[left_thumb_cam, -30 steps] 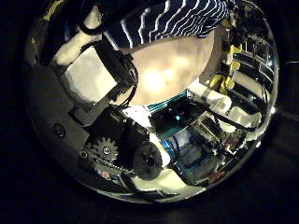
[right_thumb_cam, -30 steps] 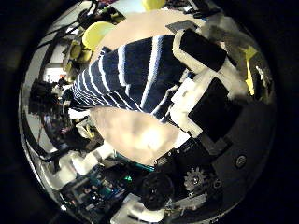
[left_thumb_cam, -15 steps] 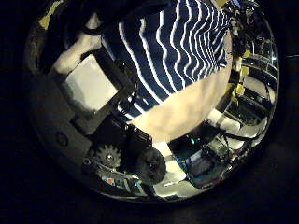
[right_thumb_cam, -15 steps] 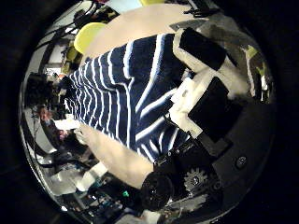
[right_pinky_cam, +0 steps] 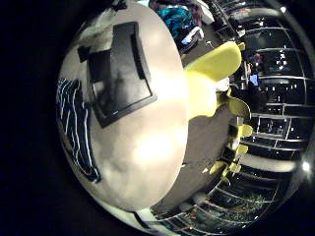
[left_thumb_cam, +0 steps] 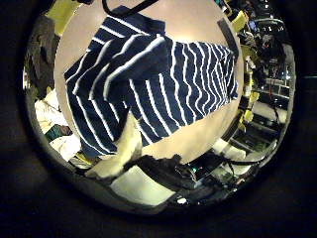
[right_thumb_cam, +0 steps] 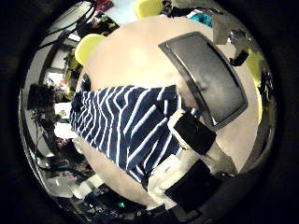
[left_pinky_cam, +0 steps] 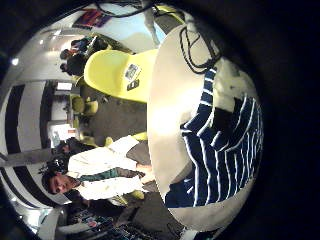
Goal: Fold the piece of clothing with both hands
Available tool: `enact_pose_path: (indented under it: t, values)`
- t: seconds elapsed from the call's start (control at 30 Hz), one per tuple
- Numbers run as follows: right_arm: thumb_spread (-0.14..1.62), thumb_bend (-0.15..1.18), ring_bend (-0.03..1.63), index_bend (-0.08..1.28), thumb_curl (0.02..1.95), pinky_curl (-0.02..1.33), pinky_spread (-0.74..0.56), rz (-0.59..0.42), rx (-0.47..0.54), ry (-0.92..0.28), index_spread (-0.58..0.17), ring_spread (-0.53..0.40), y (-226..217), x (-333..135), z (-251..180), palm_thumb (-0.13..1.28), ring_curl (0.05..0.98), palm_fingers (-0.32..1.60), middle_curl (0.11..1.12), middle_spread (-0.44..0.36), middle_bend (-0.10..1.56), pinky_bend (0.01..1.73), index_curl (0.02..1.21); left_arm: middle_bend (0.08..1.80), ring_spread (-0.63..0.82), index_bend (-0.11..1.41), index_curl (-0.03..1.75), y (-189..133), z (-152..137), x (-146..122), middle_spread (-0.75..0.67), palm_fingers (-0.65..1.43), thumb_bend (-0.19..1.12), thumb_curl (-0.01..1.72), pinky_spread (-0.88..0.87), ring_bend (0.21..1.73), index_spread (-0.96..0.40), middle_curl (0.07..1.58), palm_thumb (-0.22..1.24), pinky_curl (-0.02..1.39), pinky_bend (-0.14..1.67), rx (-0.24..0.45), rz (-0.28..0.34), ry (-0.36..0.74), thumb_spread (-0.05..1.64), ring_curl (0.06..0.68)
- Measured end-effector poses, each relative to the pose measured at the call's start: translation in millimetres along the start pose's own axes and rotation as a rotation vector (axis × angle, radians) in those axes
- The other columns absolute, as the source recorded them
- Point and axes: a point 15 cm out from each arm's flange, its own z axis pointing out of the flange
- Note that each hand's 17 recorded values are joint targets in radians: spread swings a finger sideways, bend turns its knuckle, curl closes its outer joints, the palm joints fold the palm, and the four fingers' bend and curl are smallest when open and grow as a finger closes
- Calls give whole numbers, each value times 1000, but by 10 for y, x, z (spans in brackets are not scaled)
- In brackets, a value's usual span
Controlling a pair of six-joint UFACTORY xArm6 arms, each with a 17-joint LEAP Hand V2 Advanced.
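A striped garment (left_thumb_cam: 149, 84) lies flat on a round table (left_thumb_cam: 193, 149) in the left thumb side palm view, one part laid over with its stripes running crosswise. One straight finger of my left hand (left_thumb_cam: 121, 154) reaches down to the garment's edge. In the right thumb side palm view the garment (right_thumb_cam: 126, 126) lies beside a dark flat pad, and the fingers of my right hand (right_thumb_cam: 194, 149) stretch out to its near edge without curling round it. The garment also shows in the left little finger side palm view (left_pinky_cam: 225, 140) and in the right little finger side palm view (right_pinky_cam: 79, 128).
A dark flat pad (right_thumb_cam: 206, 75) lies on the table next to the garment; it also shows in the right little finger side palm view (right_pinky_cam: 118, 69). Chairs (left_pinky_cam: 115, 75) stand around the table (right_pinky_cam: 148, 147).
Both palm cameras have a changed view of the garment. It showed only partly in the left thumb side view; now the whole garment and the table around it show.
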Motion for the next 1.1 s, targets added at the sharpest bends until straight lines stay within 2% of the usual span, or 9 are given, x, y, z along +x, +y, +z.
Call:
enact_pose_path:
  t: [0.07,0.17,0.27,0.37,0.5,0.67,0.93,1.1]
  values:
    - [1326,-16,1132,281,449,736,-93,15,4,-1,-428,-216,42,92,-131,641,541,168,615,-278,646,901,609,179,-20,140,820,81,-80,3,35,-126,-36,340,-136,994,-72,779,363,614,778,-4,-4,18,1145,380]
    - [1322,-39,1058,292,418,696,62,24,-24,-2,-421,-164,195,154,-317,557,505,121,571,-269,583,815,584,159,91,131,723,226,-196,15,153,-105,-29,325,25,933,-22,692,335,569,705,-12,-3,33,1142,349]
    - [1316,-41,1001,292,391,661,163,13,-74,-5,-418,-136,422,195,-509,475,479,105,543,-261,550,762,563,173,146,133,642,383,-248,105,202,-69,-29,311,135,891,5,626,308,533,659,-43,11,54,1136,327]
    - [1318,-33,937,278,360,615,257,-34,-118,-40,-412,-100,627,78,-668,407,445,93,511,-251,514,699,534,177,184,139,577,566,-276,355,222,-48,-25,301,211,865,16,574,294,506,628,-92,50,96,1133,311]
    - [1325,-26,846,260,326,555,331,-109,-234,-137,-410,-50,993,-177,-491,347,405,70,477,-200,472,610,501,184,211,148,511,734,-191,593,232,-24,-24,293,272,840,23,522,281,477,599,-133,74,144,1134,295]
    - [1325,-17,757,206,299,483,376,-132,-306,-173,-401,-8,1250,-331,-210,318,357,133,451,-162,467,524,455,193,226,156,453,972,28,747,228,2,-21,287,305,817,25,481,278,448,569,-180,90,167,1136,281]
    - [1253,-18,704,167,288,434,395,-138,-302,-171,-375,22,1207,-489,294,313,325,174,425,-87,432,477,406,197,244,157,391,1141,143,811,222,32,-20,282,315,803,33,438,278,413,531,-173,95,173,1137,265]
    - [1204,-22,693,160,286,415,402,-151,-345,-173,-360,39,1238,-585,556,313,314,167,405,-68,391,478,375,197,241,159,368,1322,147,783,222,49,-20,280,314,791,34,420,278,398,517,-181,100,176,1137,258]
